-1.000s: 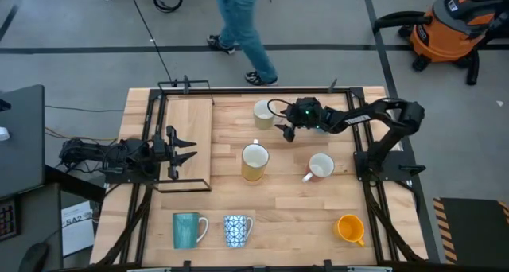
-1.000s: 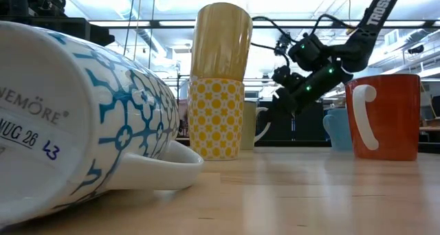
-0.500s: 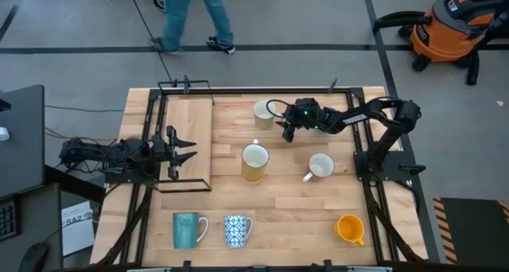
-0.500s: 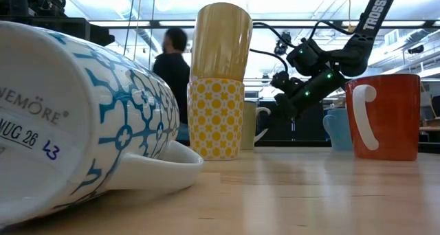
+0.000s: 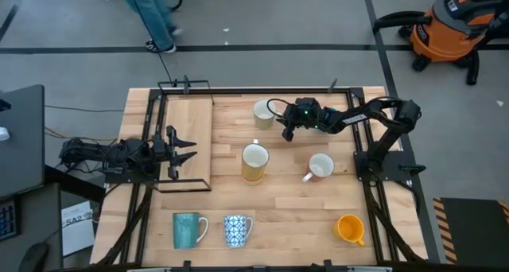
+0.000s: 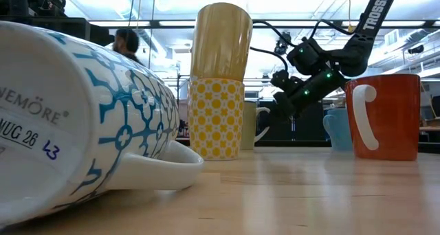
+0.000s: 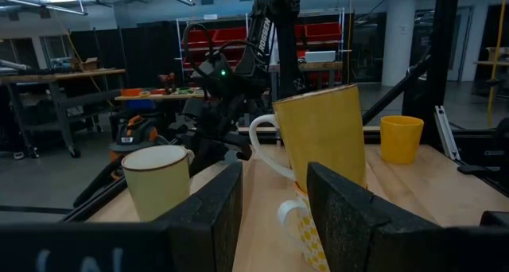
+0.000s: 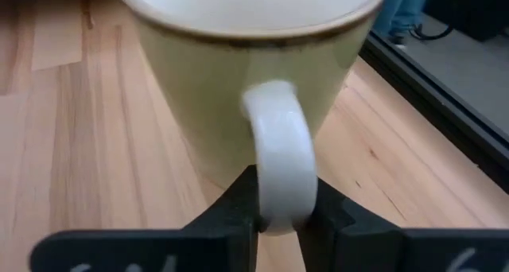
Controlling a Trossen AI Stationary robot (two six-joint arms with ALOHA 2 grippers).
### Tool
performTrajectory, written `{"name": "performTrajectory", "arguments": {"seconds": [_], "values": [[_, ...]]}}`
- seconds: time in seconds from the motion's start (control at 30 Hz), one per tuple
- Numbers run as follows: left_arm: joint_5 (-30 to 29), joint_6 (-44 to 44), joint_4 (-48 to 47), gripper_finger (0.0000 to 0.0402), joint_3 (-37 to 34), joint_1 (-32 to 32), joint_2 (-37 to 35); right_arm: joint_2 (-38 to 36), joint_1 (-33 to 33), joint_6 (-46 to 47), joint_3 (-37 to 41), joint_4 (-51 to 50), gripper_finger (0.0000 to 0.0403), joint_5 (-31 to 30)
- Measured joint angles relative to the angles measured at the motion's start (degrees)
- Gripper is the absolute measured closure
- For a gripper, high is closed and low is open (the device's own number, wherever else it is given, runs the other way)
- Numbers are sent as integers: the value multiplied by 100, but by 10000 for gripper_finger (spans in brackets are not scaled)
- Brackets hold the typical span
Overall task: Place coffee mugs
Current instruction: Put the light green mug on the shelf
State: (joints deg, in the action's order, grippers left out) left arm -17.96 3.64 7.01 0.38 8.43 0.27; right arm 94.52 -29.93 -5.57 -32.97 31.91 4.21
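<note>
My right gripper (image 5: 285, 131) sits at the far side of the table (image 5: 294, 212), its two dark fingers (image 8: 238, 204) pinched on the handle of the pale yellow mug (image 5: 263, 112), which stands upright on the wood; the left gripper (image 5: 181, 153) waits over the left edge, jaws apart and holding nothing; mid-table a yellow mug (image 5: 254, 161) sits stacked on a yellow-patterned one; just right of it a white mug (image 5: 321, 166) stands upright; along the near edge I see the teal mug (image 5: 187, 229), the blue-and-white patterned mug (image 5: 236, 230) and the orange mug (image 5: 350, 228); a person (image 5: 151, 16) walks beyond the table.
</note>
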Motion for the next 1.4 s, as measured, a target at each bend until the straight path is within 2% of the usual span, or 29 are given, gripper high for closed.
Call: {"name": "performTrajectory", "arguments": {"seconds": [0.33,0.53,0.7,0.87,1.03,1.2,1.4], "values": [[1,-3,42,253,-1,1,1,0,11,-22,2,-2,331,369],[-40,-536,899,253,0,0,1,0,17,-27,4,76,340,661],[-454,-860,1863,253,6,0,11,0,33,-25,7,226,340,653],[-952,-923,1900,253,427,0,140,0,97,-25,7,629,339,636],[-1304,-1019,1531,253,1146,0,879,0,131,-25,7,839,349,594],[-2072,-1027,1274,253,1914,-2,1906,0,132,-23,7,885,360,596],[-2302,-1049,1261,253,2743,0,3035,7,131,-44,9,920,376,582]]}}
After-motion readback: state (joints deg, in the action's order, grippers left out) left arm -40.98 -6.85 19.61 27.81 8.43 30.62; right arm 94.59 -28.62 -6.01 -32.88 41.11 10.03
